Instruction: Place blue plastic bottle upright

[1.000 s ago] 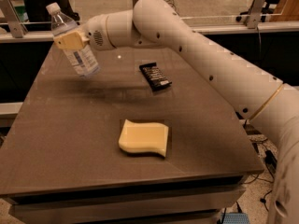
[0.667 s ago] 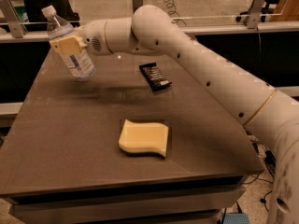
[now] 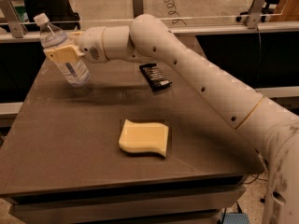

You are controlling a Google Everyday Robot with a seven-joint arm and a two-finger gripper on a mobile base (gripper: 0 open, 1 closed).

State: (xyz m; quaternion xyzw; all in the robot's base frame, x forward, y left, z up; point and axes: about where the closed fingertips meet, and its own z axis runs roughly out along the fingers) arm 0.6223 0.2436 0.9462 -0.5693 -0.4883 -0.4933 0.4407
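Free tabletop [image 3: 65, 125] below hand [image 3: 63, 55] (sponge [image 3: 144, 137] apart)

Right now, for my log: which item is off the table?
The blue plastic bottle, held tilted in the tool, far left; sponge and black bar lie flat.

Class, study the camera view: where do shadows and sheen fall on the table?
Camera view: a soft shadow lies on the table beneath the blue plastic bottle, which the gripper holds tilted near the far left corner; a thin shadow lines the near side of the yellow sponge; faint sheen mid-table.
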